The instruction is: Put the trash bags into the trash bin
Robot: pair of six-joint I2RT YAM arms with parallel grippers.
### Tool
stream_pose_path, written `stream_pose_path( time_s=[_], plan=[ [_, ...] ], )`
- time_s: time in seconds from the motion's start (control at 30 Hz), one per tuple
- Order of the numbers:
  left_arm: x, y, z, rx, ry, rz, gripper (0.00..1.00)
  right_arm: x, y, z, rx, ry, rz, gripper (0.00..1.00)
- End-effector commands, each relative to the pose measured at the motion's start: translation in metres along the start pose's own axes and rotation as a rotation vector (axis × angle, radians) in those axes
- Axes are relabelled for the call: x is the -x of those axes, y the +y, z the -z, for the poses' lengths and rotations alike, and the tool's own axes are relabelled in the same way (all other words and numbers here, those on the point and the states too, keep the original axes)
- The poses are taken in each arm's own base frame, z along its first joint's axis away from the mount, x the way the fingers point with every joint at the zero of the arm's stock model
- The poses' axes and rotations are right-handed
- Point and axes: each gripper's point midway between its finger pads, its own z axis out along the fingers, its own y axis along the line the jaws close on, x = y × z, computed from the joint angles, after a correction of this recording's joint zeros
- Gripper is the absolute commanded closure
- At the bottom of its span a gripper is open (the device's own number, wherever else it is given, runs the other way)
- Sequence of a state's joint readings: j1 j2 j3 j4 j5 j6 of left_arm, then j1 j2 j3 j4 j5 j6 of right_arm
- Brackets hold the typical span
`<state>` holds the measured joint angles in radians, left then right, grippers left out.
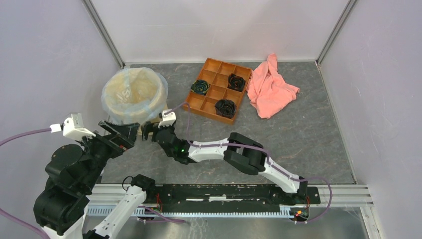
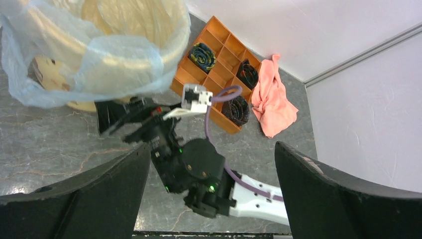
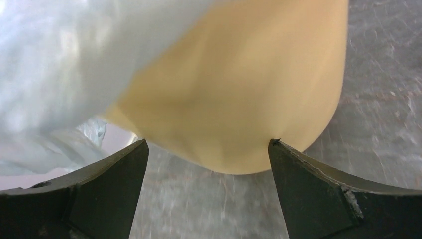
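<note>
Trash bin (image 1: 142,87) upright on desk (image 1: 298,129), far-left, near orange tray (image 1: 209,113). Trash bag (image 2: 114,64): pale blue crinkled film lining bin, draped over rim, hanging down outside. Right gripper (image 1: 148,131) low at bin's near wall, jaws wide, empty. Left gripper (image 1: 123,135) beside it, higher, jaws wide, empty.

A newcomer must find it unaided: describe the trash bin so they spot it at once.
On the grey table, look to the far left corner, left of the orange compartment tray. The trash bin is the round tan-yellow bucket there, the only container lined with a filmy pale blue trash bag draped over its rim.
</note>
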<state>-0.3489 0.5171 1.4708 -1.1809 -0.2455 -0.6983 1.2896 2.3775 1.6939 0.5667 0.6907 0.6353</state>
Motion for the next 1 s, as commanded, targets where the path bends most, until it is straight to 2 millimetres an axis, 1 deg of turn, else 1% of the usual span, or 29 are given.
stream_pose_path(
  time_s=[0.0, 0.1, 0.13, 0.17, 0.2, 0.23, 0.27, 0.33, 0.37, 0.4, 0.43, 0.47, 0.5, 0.53, 0.57, 0.6, 0.63, 0.67, 0.73, 0.77, 0.83, 0.9, 0.93, 0.97],
  plan=[
    [-0.001, -0.005, -0.007, -0.003, 0.028, -0.043, 0.00, 0.032, -0.016, -0.051, -0.071, -0.139, -0.073, 0.02],
    [-0.003, -0.006, -0.010, -0.003, 0.041, -0.047, 0.00, 0.034, -0.032, -0.085, -0.093, -0.179, -0.093, 0.02],
    [-0.003, -0.005, -0.011, 0.002, 0.046, -0.050, 0.00, 0.037, -0.039, -0.097, -0.097, -0.197, -0.108, 0.02],
    [-0.004, -0.005, -0.011, 0.005, 0.050, -0.051, 0.00, 0.045, -0.042, -0.107, -0.090, -0.224, -0.125, 0.02],
    [-0.005, -0.005, -0.012, 0.008, 0.054, -0.051, 0.00, 0.045, -0.053, -0.119, -0.086, -0.240, -0.125, 0.02],
    [-0.005, -0.005, -0.012, 0.010, 0.057, -0.052, 0.00, 0.050, -0.058, -0.127, -0.076, -0.259, -0.127, 0.02],
    [-0.006, -0.004, -0.013, 0.014, 0.061, -0.053, 0.00, 0.059, -0.063, -0.133, -0.068, -0.280, -0.131, 0.02],
    [-0.007, -0.005, -0.014, 0.013, 0.069, -0.051, 0.00, 0.074, -0.068, -0.138, -0.032, -0.289, -0.106, 0.02],
    [-0.008, -0.005, -0.015, 0.013, 0.070, -0.048, 0.00, 0.086, -0.065, -0.136, -0.006, -0.283, -0.074, 0.02],
    [-0.008, -0.006, -0.016, 0.009, 0.068, -0.046, 0.00, 0.097, -0.061, -0.130, 0.019, -0.280, -0.027, 0.02],
    [-0.008, -0.007, -0.016, 0.005, 0.067, -0.044, 0.00, 0.108, -0.052, -0.123, 0.054, -0.278, 0.010, 0.02],
    [-0.007, -0.008, -0.017, 0.000, 0.063, -0.042, 0.00, 0.124, -0.040, -0.113, 0.087, -0.268, 0.044, 0.02],
    [-0.006, -0.009, -0.017, -0.003, 0.059, -0.041, 0.00, 0.134, -0.033, -0.105, 0.108, -0.236, 0.076, 0.02],
    [-0.005, -0.010, -0.018, -0.007, 0.056, -0.039, 0.00, 0.143, -0.029, -0.091, 0.110, -0.202, 0.106, 0.02],
    [-0.004, -0.012, -0.018, -0.015, 0.050, -0.036, 0.00, 0.156, -0.027, -0.076, 0.108, -0.179, 0.123, 0.02],
    [-0.003, -0.014, -0.018, -0.023, 0.047, -0.034, 0.00, 0.161, -0.028, -0.062, 0.102, -0.140, 0.146, 0.02],
    [-0.001, -0.016, -0.018, -0.033, 0.042, -0.033, 0.00, 0.171, -0.030, -0.044, 0.098, -0.113, 0.171, 0.02],
    [0.000, -0.018, -0.018, -0.042, 0.037, -0.031, 0.00, 0.177, -0.035, -0.028, 0.088, -0.083, 0.203, 0.02],
    [0.003, -0.023, -0.019, -0.057, 0.034, -0.033, 0.00, 0.190, -0.054, 0.010, 0.043, -0.031, 0.256, 0.02],
    [0.004, -0.025, -0.020, -0.063, 0.036, -0.038, 0.00, 0.200, -0.062, 0.032, 0.044, -0.022, 0.287, 0.02],
    [0.007, -0.030, -0.021, -0.075, 0.035, -0.048, 0.00, 0.211, -0.075, 0.070, 0.052, 0.023, 0.371, 0.02],
    [0.014, -0.036, -0.020, -0.093, 0.022, -0.055, 0.00, 0.227, -0.091, 0.109, 0.041, 0.059, 0.454, 0.02],
    [0.016, -0.038, -0.020, -0.099, 0.017, -0.059, 0.00, 0.234, -0.099, 0.125, 0.024, 0.073, 0.484, 0.02],
    [0.022, -0.042, -0.019, -0.111, 0.003, -0.063, 0.00, 0.244, -0.107, 0.144, 0.008, 0.084, 0.508, 0.02]
  ],
)
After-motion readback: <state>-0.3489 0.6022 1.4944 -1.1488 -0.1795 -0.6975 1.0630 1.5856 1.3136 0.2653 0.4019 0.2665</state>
